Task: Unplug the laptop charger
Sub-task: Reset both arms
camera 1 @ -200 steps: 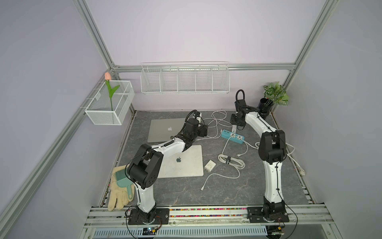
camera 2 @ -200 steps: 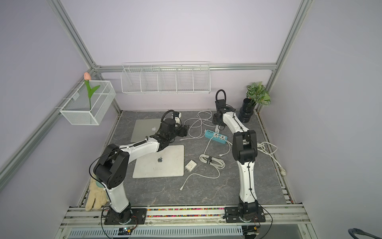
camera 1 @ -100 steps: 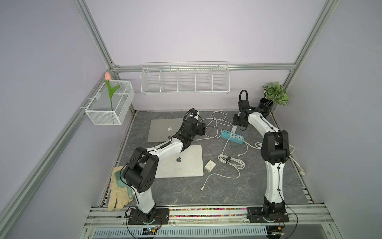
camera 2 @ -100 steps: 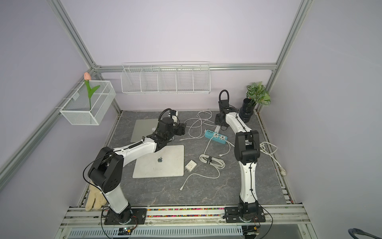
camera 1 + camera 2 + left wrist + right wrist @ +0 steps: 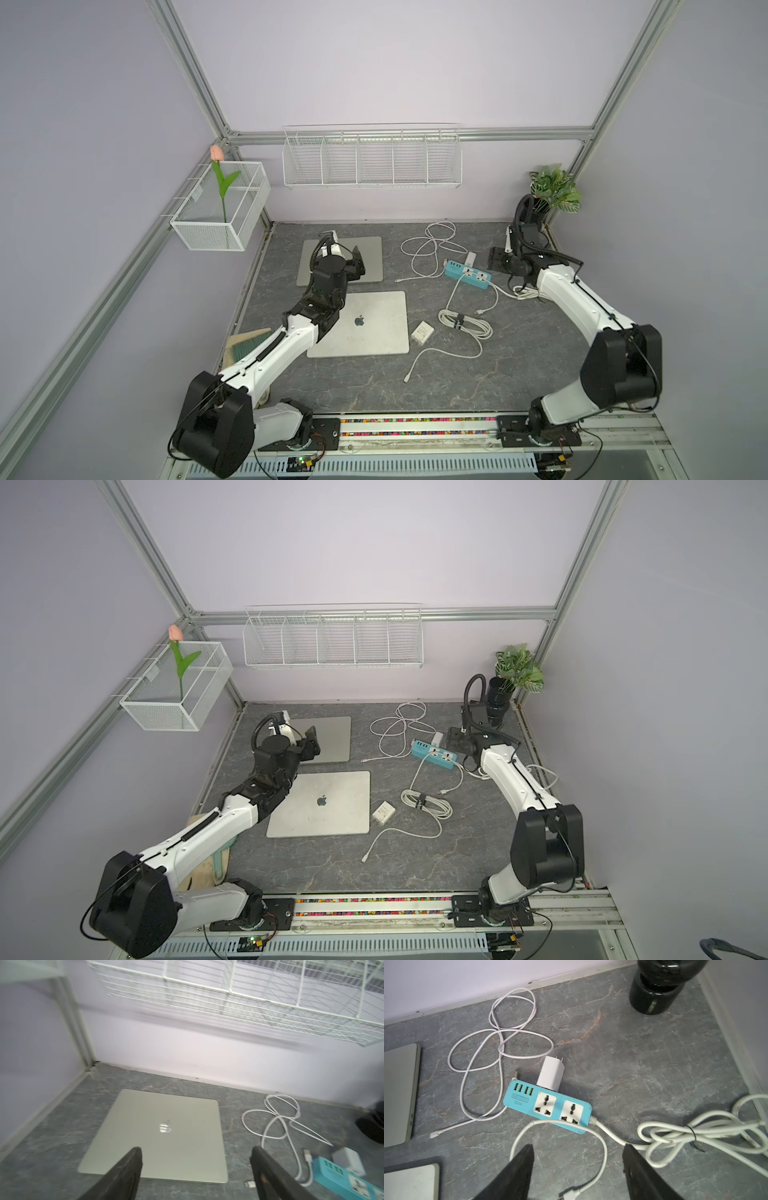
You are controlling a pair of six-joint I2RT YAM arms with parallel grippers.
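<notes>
The white charger brick (image 5: 551, 1074) lies on its side on the tabletop (image 5: 633, 1053), prongs bare, touching the blue power strip (image 5: 521, 1098); both arms' jaws stand wide and empty. We judge it light, rigid and smooth: we'd pinch its flat sides.

We see the laptop charger (image 5: 550, 1074): a small white brick, unplugged, lying on its side on the counter (image 5: 654, 1064). Its two metal prongs are bare and point away from the right hand (image 5: 578, 1147). It sits straight ahead of that hand, on the far side of the blue power strip (image 5: 521, 1101), with its base end against the strip's far edge. The strip lies flat and slightly skewed, just ahead of the hand. Both of its wall sockets face up with nothing plugged in. Neither hand is touching the charger.
</notes>
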